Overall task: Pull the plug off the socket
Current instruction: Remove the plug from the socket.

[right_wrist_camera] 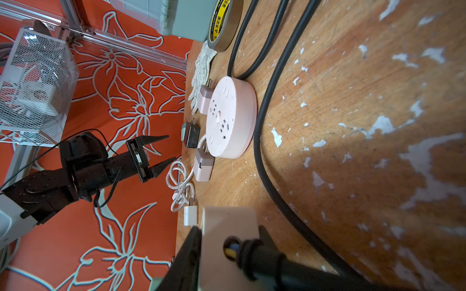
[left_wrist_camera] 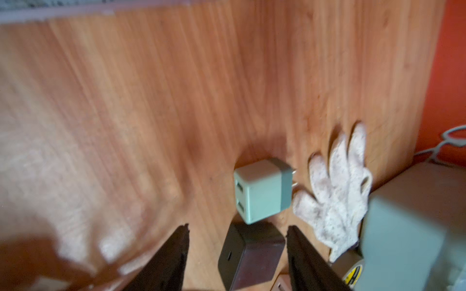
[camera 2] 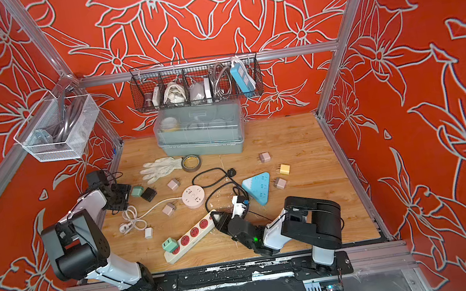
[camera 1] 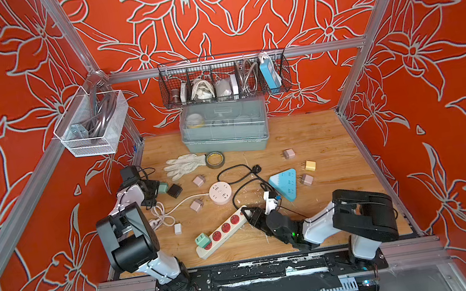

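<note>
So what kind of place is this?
Likely a robot test cell staged as an electrical workbench: an aluminium frame with floral walls, a wooden tabletop, and a white power strip among loose chargers.

Walls (camera 1: 238,12): orange-red, pale grey outline flower pattern.
Table (camera 1: 317,137): light brown wood grain; white chipped flecks in right wrist view.
Power strip (camera 1: 227,227): cream body, red round sockets.
Plug (camera 1: 202,239) on strip: green, 2 shades.
Round socket (camera 1: 220,193): pale pink.
Triangular socket (camera 1: 286,183): blue, whitish along one edge.
Yellow adapter (camera 1: 310,166); black adapter (camera 1: 174,190); mint adapter (left_wrist_camera: 262,191) w/ darker grey-green band; pink adapters (camera 1: 198,180), dusty tone.
Glove (camera 1: 185,164): off-white, speckled.
Tape roll (right_wrist_camera: 222,22): brownish, yellow/black label inside.
Cable (right_wrist_camera: 257,141): black.
Wire basket (camera 1: 167,93): black.
Mesh basket (camera 1: 89,147): white.
Box (camera 1: 225,145): grey-green.
</note>
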Motion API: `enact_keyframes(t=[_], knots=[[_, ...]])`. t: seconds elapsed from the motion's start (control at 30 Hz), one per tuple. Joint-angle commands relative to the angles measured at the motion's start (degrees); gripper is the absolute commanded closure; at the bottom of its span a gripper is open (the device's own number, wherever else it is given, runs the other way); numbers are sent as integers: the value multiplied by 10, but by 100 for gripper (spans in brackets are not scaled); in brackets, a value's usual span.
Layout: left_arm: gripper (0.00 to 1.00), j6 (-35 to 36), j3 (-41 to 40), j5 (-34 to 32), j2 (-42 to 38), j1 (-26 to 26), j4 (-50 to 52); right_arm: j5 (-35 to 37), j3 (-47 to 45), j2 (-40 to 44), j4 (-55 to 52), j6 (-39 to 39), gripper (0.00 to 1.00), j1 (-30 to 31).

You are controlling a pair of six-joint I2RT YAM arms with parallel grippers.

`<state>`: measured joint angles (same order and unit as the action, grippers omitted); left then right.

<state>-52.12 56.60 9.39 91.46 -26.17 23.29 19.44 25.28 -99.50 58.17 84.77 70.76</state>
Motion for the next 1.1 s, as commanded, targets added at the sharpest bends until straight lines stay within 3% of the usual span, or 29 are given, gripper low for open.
enact_keyframes(t=[0.0,0.3,0.43,0.63,0.8,1.07], knots=[[38,42,25,19,-32,34,88,20,-17,-20,-177,-119,100,5],[41,267,84,63,-113,150,147,24,-3,-33,-173,-118,100,3],[44,405,110,52,-145,228,177,31,-9,-32,-163,-116,100,-1],[48,602,66,51,-226,349,195,39,-29,-17,-157,-120,100,-18],[51,733,15,88,-296,409,241,38,-38,-19,-149,-120,100,-23],[50,854,-14,35,-334,481,417,27,-42,-25,-140,-119,100,-26]])
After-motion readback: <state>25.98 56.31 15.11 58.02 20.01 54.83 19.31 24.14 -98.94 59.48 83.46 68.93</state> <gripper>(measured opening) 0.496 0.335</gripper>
